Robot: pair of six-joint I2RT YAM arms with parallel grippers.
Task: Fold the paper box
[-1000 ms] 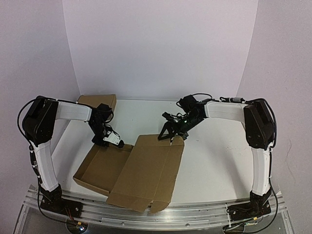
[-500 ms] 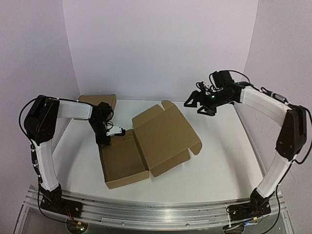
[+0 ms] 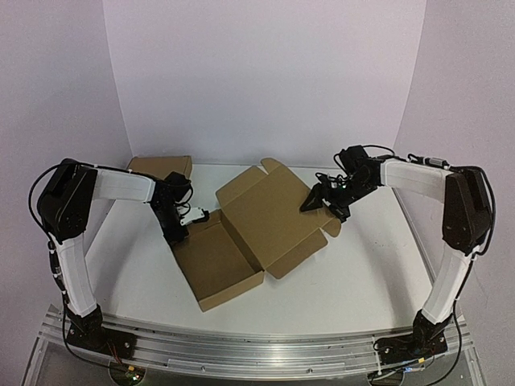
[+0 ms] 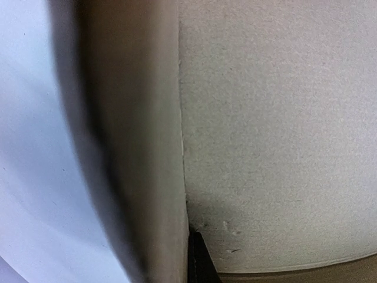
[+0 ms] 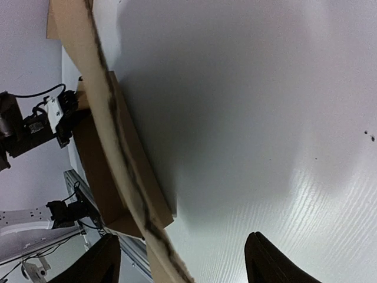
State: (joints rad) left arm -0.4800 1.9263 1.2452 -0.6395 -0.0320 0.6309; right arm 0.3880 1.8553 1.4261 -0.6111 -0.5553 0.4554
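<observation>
**Lid edge sits in the right gripper's open jaws; the fold goes away from it, toward the left arm**

The paper box [image 3: 241,241] lies open on the table [image 3: 370,265], between the two arms. Its shallow tray [image 3: 219,264] is on the left arm's side. Its lid [image 3: 269,213] is thrown back flat-to-tilted on the right arm's side.

The right gripper [image 3: 320,201] is at the lid's free edge, the edge farthest from the tray. In the right wrist view its fingers [image 5: 266,262] stand wide apart with the thin cardboard edge [image 5: 112,135] running up between them. No pad visibly touches the board, so it is spread around the edge rather than clamped on it.

From this gripper the whole box lies ahead and across toward the other arm: first the lid panel, then the hinge crease, then the tray beyond. The free edge and the crease run roughly parallel, slanting from far-left to near-right as seen from above. The lid's swing is therefore square to that line and straight away from the right gripper.

The left gripper [image 3: 187,219] is at the tray's far corner, closed tight. Its wrist view is filled with cardboard wall right against one dark fingertip [image 4: 197,262], which reads as a pinch on the tray wall holding the box down.

The right arm is the nearer one to the lid. My judgement is that the next move depends on it closing on that edge and carrying it up and over the crease onto the tray. A plain box [image 3: 161,166] sits behind the left arm, well apart from this.
</observation>
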